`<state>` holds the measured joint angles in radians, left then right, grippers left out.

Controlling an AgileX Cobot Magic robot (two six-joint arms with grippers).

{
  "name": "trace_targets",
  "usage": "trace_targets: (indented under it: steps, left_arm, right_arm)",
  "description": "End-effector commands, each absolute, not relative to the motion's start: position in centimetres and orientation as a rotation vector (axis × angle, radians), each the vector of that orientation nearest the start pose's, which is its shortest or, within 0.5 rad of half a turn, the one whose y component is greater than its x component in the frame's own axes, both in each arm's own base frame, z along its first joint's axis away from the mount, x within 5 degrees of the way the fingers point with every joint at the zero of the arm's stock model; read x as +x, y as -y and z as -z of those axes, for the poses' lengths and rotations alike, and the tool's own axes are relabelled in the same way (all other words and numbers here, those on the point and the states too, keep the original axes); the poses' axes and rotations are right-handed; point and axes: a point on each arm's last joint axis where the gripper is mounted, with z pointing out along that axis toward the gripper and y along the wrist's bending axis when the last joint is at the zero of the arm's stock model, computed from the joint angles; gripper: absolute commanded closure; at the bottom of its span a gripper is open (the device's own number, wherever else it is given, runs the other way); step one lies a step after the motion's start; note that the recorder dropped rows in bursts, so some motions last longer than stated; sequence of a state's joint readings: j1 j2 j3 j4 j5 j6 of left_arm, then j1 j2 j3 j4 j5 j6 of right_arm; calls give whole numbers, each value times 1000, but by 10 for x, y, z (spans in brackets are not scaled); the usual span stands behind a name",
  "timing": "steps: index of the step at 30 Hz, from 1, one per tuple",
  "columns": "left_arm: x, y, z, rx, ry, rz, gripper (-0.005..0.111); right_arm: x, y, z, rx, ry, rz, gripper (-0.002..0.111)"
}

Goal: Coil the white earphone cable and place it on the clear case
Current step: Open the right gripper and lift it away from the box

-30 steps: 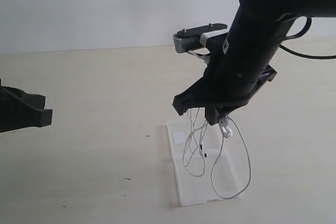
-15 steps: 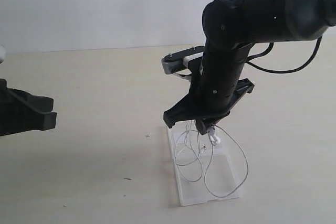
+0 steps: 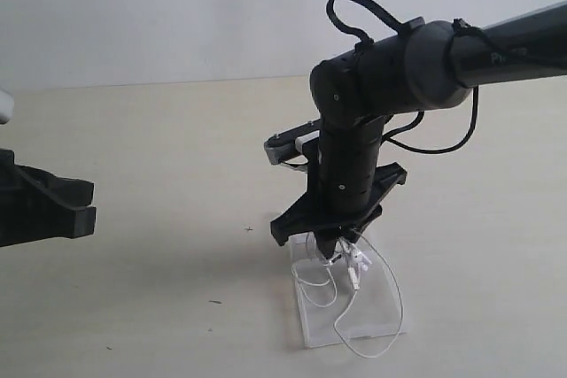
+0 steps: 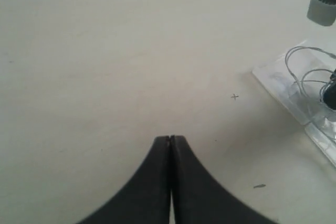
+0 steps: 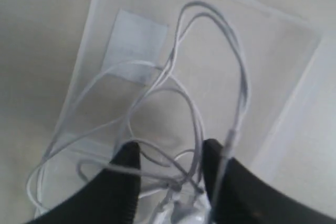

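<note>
Lowered since the earlier frames: the right gripper, which was held higher with the white earphone cable hanging from it in long loops and is now brought down close over the clear case. Jaws: seen parted in the right wrist view, with several strands lying loose in the gap and nothing visibly pinched; the cable is judged to be released or nearly so. Cable, position: loosely looped on the case, earbuds bunched directly under the gripper, one strand crossing the white sticker, and one wide loop spilling past the near edge of the case onto the table. Case, position: flat on the table, both halves open, apparently undisturbed. Left gripper: pressed together, empty, held well apart from the case over bare table. Handling notes, by judgement: the cable is very light, limp and springy, so loops are likely to uncoil or be dragged off when the gripper is lifted; snagging on a fingertip is the chief risk. Hold is best taken where strands are bunched near the earbuds, not on a single strand. Overhanging loop remains to be gathered.
</note>
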<state>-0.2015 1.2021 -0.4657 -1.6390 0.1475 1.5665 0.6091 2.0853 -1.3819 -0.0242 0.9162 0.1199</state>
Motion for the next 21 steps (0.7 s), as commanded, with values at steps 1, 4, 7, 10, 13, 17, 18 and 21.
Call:
trace_targets:
  steps: [1, 4, 7, 10, 13, 17, 18, 21]
  left_arm:
    - [213, 53, -212, 200, -2212, 270, 107]
    - [213, 53, -212, 205, -2212, 267, 107]
    - [213, 52, -212, 199, -2211, 255, 107]
    - [214, 48, -212, 171, -2215, 199, 107]
    - [215, 46, -212, 157, -2216, 171, 107]
    - [215, 46, -212, 157, -2216, 171, 107]
    - [215, 46, -212, 157, -2216, 171, 107]
    - [215, 46, -212, 157, -2216, 171, 107]
  right_arm:
    - [324, -220, -142, -767, -3007, 11, 44]
    - [319, -218, -161, -756, -3010, -4, 45]
    - [309, -211, -191, -734, -3027, 3, 45]
    - [301, -206, -214, -725, -3008, -16, 45]
    - [298, -204, -235, -708, -2943, -58, 45]
    - [291, -199, -256, -698, -2901, -81, 59]
    - [288, -197, -261, -699, -2905, -79, 69]
    - [278, -189, -275, -726, -2910, -45, 106]
